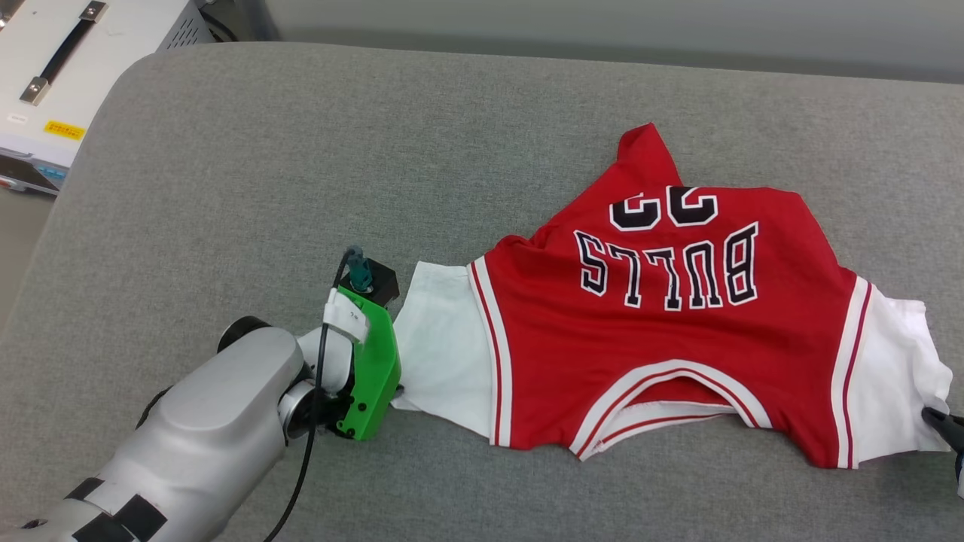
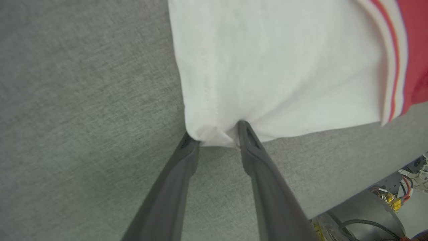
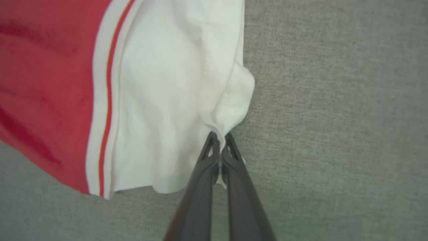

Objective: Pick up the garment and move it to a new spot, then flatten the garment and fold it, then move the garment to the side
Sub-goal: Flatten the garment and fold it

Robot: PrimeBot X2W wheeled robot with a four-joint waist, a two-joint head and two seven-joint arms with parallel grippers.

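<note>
The garment (image 1: 663, 324), soft and light I judge, lies toward 3 o'clock on the grey table (image 1: 263, 150), best held at the sleeve hems: right end effector (image 3: 219, 142) clenched on its 3 o'clock sleeve, left end effector (image 2: 217, 135) released, straddling the 9 o'clock sleeve corner.

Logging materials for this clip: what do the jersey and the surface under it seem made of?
The garment: thin, soft fabric, matte; it puckers and folds at the sleeves; fibre unclear. The surface: grey woven-looking cloth, matte, with a fine flecked texture.
</note>
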